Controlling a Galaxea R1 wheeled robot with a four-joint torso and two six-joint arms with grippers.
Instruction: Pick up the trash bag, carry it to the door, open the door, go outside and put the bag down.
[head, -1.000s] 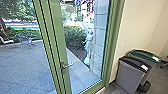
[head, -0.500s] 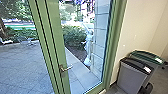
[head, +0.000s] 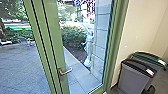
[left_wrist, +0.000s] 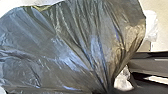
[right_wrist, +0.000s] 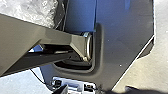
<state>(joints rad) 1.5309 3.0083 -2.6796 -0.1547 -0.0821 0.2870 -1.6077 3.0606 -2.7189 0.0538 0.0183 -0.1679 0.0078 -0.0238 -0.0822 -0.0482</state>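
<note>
The black plastic trash bag (left_wrist: 75, 47) spreads broad and creased in the left wrist view, its folds drawing together into a tight gather. It seems to hang by that gather from the robot's left arm, though I cannot tell how the fingers of the left gripper stand, nor those of the right gripper. Beside the bag is some crumpled whitish plastic (left_wrist: 151, 27); whether it belongs to the bag I cannot tell.

In the head view, the green-framed glass door (head: 56, 37) stands in front of the robot and looks closed. Its metal lever handle (head: 66, 72) sits on the upright frame and points towards the wall side. Through the glass lie the grey paved yard (head: 22, 60) and a leafy green hedge (head: 72, 37). Indoors, by the cream wall (head: 140, 25), are a grey bin with a black lid (head: 132, 80) and, just behind it, a bin with a green lid (head: 147, 58).

The step in hand is, I judge, bringing the bag up to the door; opening it and setting the bag down outside are undone. Opening calls for a gripper free to work the lever, with the bag kept clear of the frame so the thin plastic doesn't snag.
</note>
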